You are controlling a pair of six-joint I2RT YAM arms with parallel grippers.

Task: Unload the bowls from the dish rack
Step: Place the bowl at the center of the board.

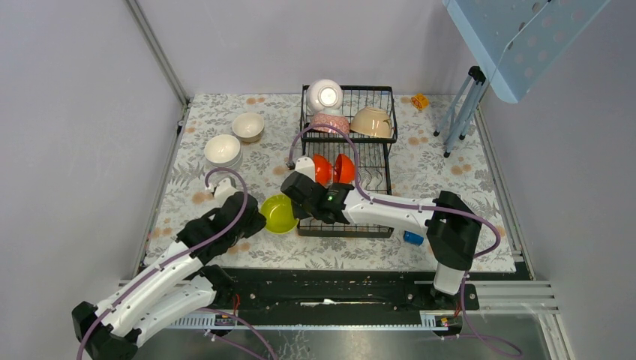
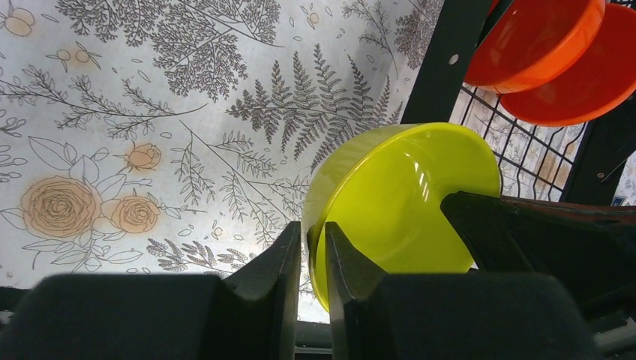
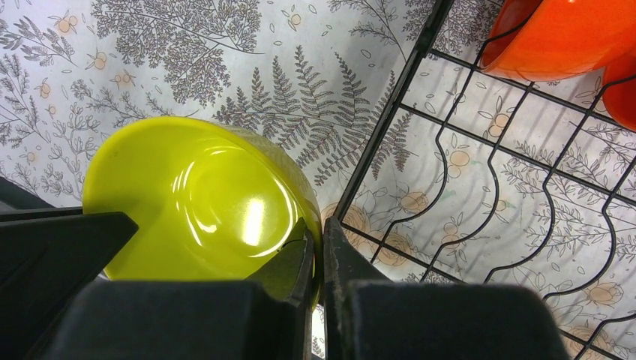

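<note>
Floral-cloth table (image 1: 225, 251) lay under both sets of jaws. Black wire two-tier dish rack (image 1: 375, 165) sat just beyond and to the right of the jaws, its near left corner just beside them. The left gripper (image 2: 312, 229) was at the left side and the right gripper (image 3: 316, 229) at the right side of one yellow-green bowl (image 2: 405, 195). That bowl was outside the rack, over the cloth just beside the lower tray's left edge, tilted; resting or lifted, could not tell. Right jaws were closed, pinching the bowl's rim on the rack side, one finger inside and one outside. Left jaws straddled the opposite rim, one finger each side, gap narrow; clamped or not quite touching, could not tell. Two orange-red bowls (image 1: 323, 169) stood on edge side by side in the lower tray, just beyond the right jaws. Further beyond both jaws, in the raised upper basket, were a white bowl (image 1: 325, 95), a pink-patterned bowl (image 1: 330, 121) just in front of it, and a beige bowl (image 1: 373, 122) tipped beside that. Two cream bowls (image 1: 223, 150) sat upright on the cloth beyond the left jaws, well apart from them, left of the rack. Small blue block (image 1: 413, 238) lay behind the right jaws, near the rack's near right corner.
</note>
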